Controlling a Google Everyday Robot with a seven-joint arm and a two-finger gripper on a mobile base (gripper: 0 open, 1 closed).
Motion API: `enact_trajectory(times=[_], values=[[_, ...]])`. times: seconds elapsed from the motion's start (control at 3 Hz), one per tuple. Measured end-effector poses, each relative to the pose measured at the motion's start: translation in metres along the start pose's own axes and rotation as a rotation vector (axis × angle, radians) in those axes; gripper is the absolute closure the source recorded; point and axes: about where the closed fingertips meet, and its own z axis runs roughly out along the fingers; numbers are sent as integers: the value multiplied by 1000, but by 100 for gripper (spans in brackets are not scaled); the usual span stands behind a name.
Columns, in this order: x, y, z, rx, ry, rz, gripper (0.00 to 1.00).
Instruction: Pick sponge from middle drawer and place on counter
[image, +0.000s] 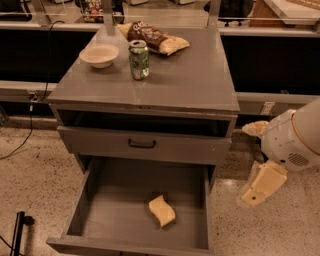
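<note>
The pale-yellow sponge (162, 210) lies flat on the floor of the open drawer (115, 200), right of centre and towards the front. The drawer is pulled fully out, below a shut drawer front with a dark handle (141, 144). The grey counter (195, 80) tops the cabinet. My cream-coloured gripper (262, 183) hangs from the white arm at the right, outside the drawer's right wall and above the floor. It is level with the drawer and about a drawer-half's width from the sponge. It holds nothing that I can see.
On the counter stand a white bowl (99, 55), a green can (139, 60) and a chip bag (152, 37) at the back. A dark slot gapes under the counter top. A black stand (19, 225) is at the lower left. The floor is speckled.
</note>
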Motion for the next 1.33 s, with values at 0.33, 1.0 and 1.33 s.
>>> enact_trajectory(times=[0.33,1.0,1.33], values=[[-17,-3,17,-45,-61,-62,0],[-69,20,138,-84,-242,-189,0],[-76,4,139,-15,-255,-183,0]])
